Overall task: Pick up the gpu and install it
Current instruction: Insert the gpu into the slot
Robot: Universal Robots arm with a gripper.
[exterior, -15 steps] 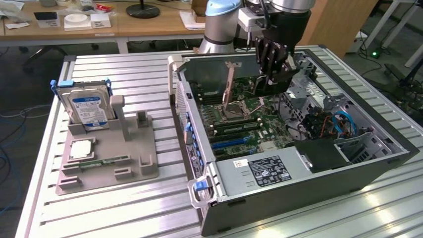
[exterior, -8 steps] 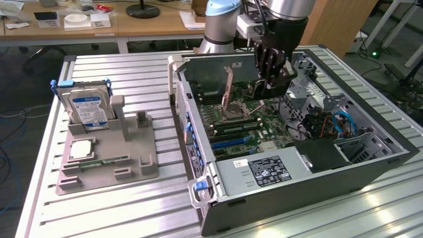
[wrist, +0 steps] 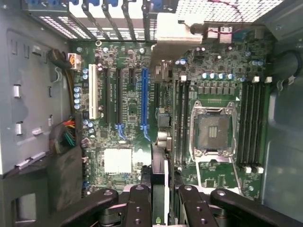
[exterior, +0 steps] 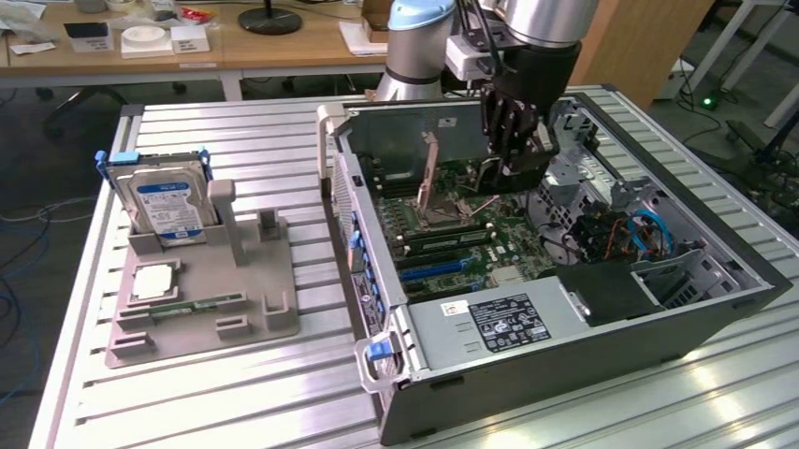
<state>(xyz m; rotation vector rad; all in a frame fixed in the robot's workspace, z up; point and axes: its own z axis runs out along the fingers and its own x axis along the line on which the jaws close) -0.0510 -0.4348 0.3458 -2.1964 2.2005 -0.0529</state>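
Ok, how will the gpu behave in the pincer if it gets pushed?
Seen as a thin edge held in the pincer, the gpu is probably stiff and light. Gripped on a narrow strip, it could pivot under an off-centre push. Its thinness suggests it is fragile against sideways force.

gpu [exterior: 530, 176] above motherboard [exterior: 481, 238] in case [exterior: 549, 379], hard drive [exterior: 163, 201] in fixture [exterior: 200, 325] beside case

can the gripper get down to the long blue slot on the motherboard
Likely yes: the case is open, the gripper, holding the gpu, hangs above the motherboard, and the long blue slot lies bare, no cable across it.
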